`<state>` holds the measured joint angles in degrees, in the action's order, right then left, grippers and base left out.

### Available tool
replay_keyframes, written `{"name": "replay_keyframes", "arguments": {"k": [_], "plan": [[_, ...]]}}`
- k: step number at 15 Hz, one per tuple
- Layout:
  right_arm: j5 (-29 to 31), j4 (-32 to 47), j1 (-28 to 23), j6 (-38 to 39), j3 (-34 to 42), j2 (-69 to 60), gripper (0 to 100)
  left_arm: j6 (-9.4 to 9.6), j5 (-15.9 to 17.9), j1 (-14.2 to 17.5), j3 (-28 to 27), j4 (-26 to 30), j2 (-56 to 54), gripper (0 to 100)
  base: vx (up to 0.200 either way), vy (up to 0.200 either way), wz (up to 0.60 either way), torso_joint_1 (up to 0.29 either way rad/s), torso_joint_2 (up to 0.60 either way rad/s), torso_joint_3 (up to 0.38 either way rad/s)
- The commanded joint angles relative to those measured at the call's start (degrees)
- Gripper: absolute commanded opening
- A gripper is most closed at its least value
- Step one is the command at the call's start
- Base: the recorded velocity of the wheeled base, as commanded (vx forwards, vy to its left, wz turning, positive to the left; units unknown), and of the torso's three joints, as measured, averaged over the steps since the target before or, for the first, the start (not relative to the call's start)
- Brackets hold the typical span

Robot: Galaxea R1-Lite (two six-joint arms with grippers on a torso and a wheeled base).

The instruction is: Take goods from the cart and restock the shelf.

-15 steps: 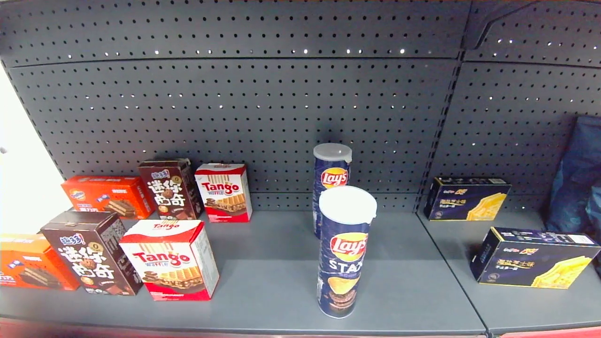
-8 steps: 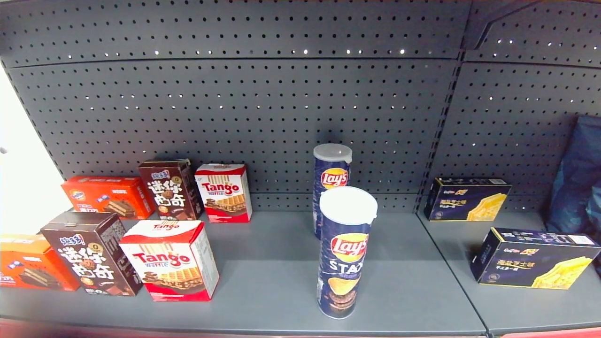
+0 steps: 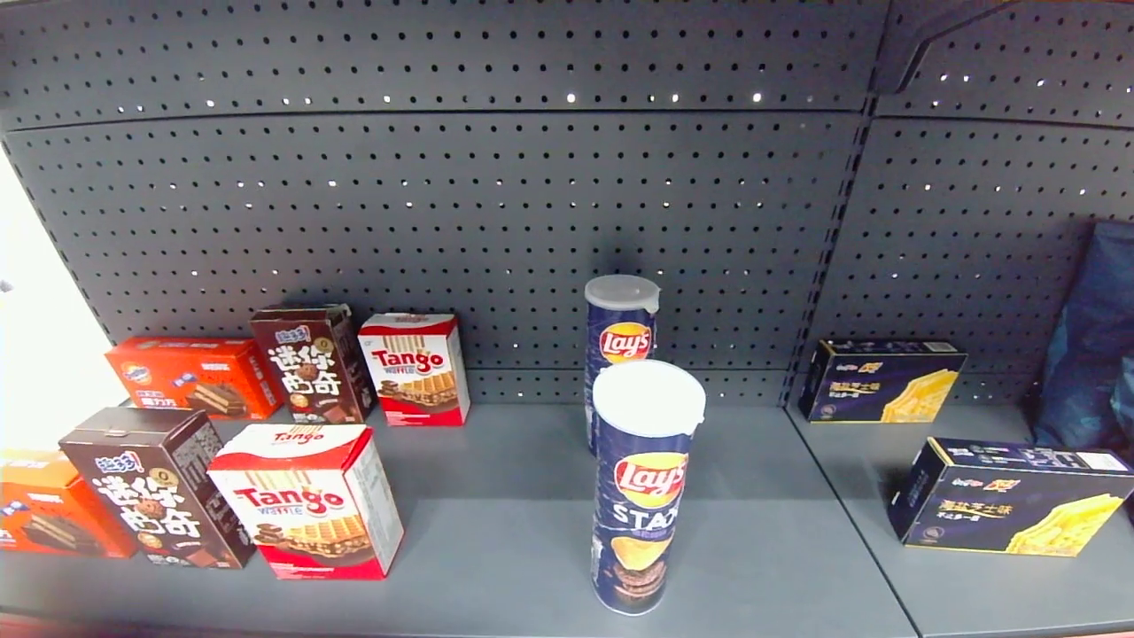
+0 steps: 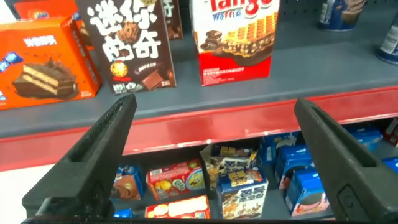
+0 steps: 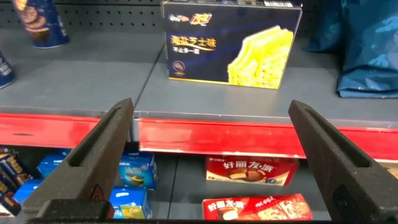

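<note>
Nothing on the shelf (image 3: pixel 496 532) has shifted; the whole head view has slid slightly, so the camera moved, not the goods. Each product stands two deep with its face to the front: orange cake boxes (image 3: pixel 190 377) at far left, then brown cookie boxes (image 3: pixel 151 487), wafer boxes (image 3: pixel 306 501), chip cans (image 3: pixel 645 487) in the middle and dark cracker boxes (image 3: pixel 1010 496) on the right. That facing keeps labels readable and leaves bare lanes either side of the cans, probably where new stock belongs.

The left gripper (image 4: pixel 214 102) hangs before the red front edge (image 4: pixel 249 127) near the wafer box, fingers spread wide and empty. The right gripper (image 5: pixel 211 104) is likewise spread and empty, before the near cracker box. With both carrying nothing, a fetch from the cart seems next. Small cartons (image 4: pixel 239 186), as far as can be made out, sit on the level below.
</note>
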<state>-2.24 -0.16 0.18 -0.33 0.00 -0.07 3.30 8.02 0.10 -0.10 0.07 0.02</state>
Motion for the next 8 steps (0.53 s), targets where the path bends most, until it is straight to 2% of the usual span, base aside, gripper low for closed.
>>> {"name": "replay_keyframes", "arguments": {"k": [1, 8], "plan": [[0.0, -0.1, 0.0, 0.0, 0.0, 0.1, 100, -0.05, 0.0, 0.0, 0.0, 0.0, 0.0, 100, 0.0, 0.0, 0.0, 0.0, 0.0, 0.0], [0.0, -0.1, 0.0, 0.0, 0.0, 0.1, 100, -0.05, 0.0, 0.0, 0.0, 0.0, 0.0, 100, 0.0, 0.0, 0.0, 0.0, 0.0, 0.0]]}}
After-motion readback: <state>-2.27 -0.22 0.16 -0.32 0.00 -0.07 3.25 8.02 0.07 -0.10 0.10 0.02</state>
